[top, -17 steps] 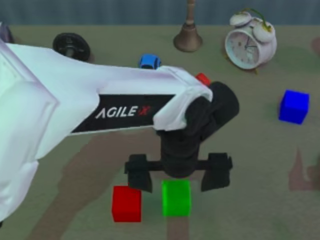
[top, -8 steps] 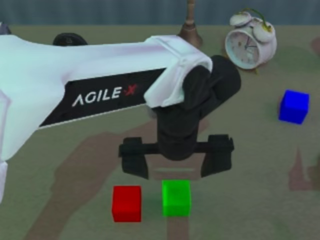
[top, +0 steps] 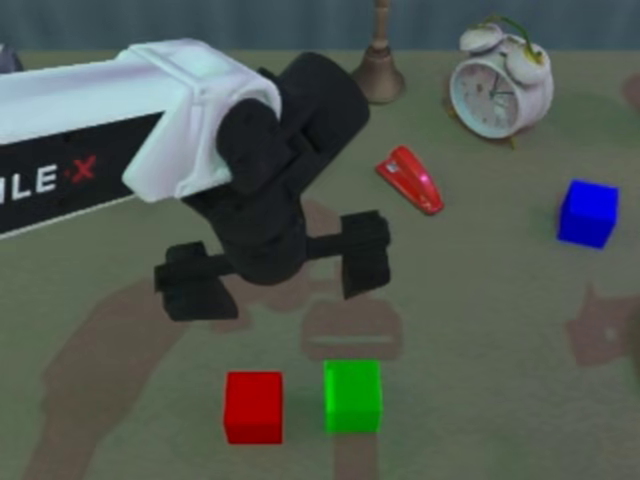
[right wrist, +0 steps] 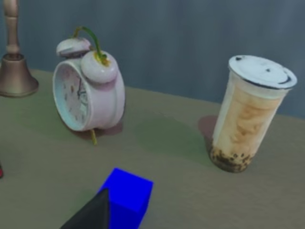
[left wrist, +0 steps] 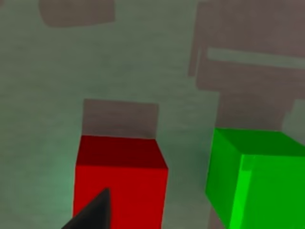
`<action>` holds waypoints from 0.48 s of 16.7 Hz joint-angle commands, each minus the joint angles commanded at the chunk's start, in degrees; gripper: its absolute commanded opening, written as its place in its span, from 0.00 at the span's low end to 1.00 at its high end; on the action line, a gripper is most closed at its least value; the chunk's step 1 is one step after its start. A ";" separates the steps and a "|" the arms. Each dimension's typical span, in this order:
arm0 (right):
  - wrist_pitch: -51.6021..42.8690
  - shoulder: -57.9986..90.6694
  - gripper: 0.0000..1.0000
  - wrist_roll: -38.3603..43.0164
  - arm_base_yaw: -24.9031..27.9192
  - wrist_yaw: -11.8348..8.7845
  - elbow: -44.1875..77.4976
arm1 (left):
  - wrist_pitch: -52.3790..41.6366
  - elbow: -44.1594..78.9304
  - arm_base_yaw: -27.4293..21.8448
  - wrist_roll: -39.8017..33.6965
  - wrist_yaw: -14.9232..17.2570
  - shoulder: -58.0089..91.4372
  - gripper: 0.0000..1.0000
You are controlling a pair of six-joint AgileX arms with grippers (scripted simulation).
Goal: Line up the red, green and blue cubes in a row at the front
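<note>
The red cube point(top: 253, 405) and the green cube point(top: 352, 395) sit side by side near the front edge, with a small gap between them. In the left wrist view the red cube point(left wrist: 119, 183) and green cube point(left wrist: 257, 181) both rest on the table. My left gripper point(top: 280, 292) hangs open and empty above the table, behind the two cubes and touching neither. The blue cube point(top: 588, 212) stands alone at the right. In the right wrist view the blue cube point(right wrist: 127, 193) lies just beyond a fingertip point(right wrist: 90, 217) of my right gripper, which holds nothing.
A red stapler point(top: 410, 180) lies behind the middle. A pink alarm clock point(top: 500, 85) and a brass bell point(top: 378, 70) stand at the back. A lidded drink cup point(right wrist: 250, 114) stands near the clock. The left arm point(top: 120, 130) covers the back left.
My left arm has drawn back and to the left, away from the green cube, still open. This uncovers the red stapler. The cubes have not moved.
</note>
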 joint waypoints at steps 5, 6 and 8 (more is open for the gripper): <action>-15.29 29.34 1.00 -14.44 0.80 0.24 25.11 | 12.29 -19.53 11.60 6.33 -0.50 -25.37 1.00; -18.75 36.32 1.00 -17.65 0.99 0.30 30.60 | 14.96 -23.95 14.06 8.21 -0.59 -31.10 1.00; -25.78 50.37 1.00 -24.14 1.40 0.40 41.58 | 20.66 -33.30 19.18 12.77 -0.76 -43.13 1.00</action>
